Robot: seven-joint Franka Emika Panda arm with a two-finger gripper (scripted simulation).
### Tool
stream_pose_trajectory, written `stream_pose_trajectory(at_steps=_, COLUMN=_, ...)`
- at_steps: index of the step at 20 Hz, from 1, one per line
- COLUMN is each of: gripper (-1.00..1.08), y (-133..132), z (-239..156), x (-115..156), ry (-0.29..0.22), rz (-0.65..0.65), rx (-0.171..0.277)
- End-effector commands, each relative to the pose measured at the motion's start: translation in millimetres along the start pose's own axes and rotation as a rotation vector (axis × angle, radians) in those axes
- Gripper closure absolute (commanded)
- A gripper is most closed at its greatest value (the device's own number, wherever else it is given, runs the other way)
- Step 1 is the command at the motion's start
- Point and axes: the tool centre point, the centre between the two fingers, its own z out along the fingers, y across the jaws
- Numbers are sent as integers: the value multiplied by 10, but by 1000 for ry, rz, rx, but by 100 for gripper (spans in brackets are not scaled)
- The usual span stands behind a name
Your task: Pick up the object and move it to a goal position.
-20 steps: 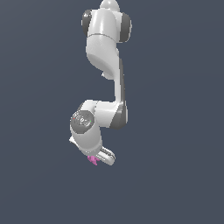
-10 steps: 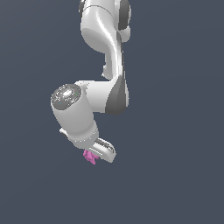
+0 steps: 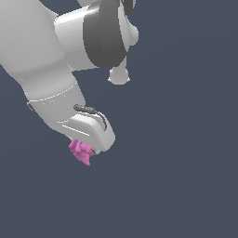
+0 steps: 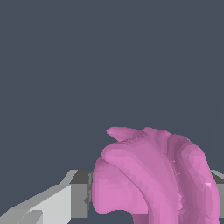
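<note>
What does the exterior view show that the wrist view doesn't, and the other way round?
Only the exterior view shows the arm itself: its white links, a dark joint band, and the white gripper body above the object.

Only the wrist view shows the pink object close up, with its rounded ridges, and a grey finger pressed against its side.

Both show the same magenta-pink object held at the gripper, against a plain dark background with no surface or goal marker visible.

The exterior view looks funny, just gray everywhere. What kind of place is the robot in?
Probably a computer simulation, not a real room. The background is flat blue-gray with no floor or walls, the white arm looks smooth and rendered, and the end effector holds a plain pink lump.
</note>
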Motion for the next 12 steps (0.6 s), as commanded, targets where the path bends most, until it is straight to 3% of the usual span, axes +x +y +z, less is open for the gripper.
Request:
stream_pose_trajectory(at_steps=1, gripper=108, y=-61, z=-385, x=65, ry=14, rz=6, rx=42)
stream_pose_trajectory(at_steps=7, gripper=108, y=-126, z=-1194, x=203, ry=43, rz=23, rx=130)
stream_pose_trajectory(at_steps=12, gripper=108, y=-122, z=-1637, x=279, ry=59, rz=35, rx=178)
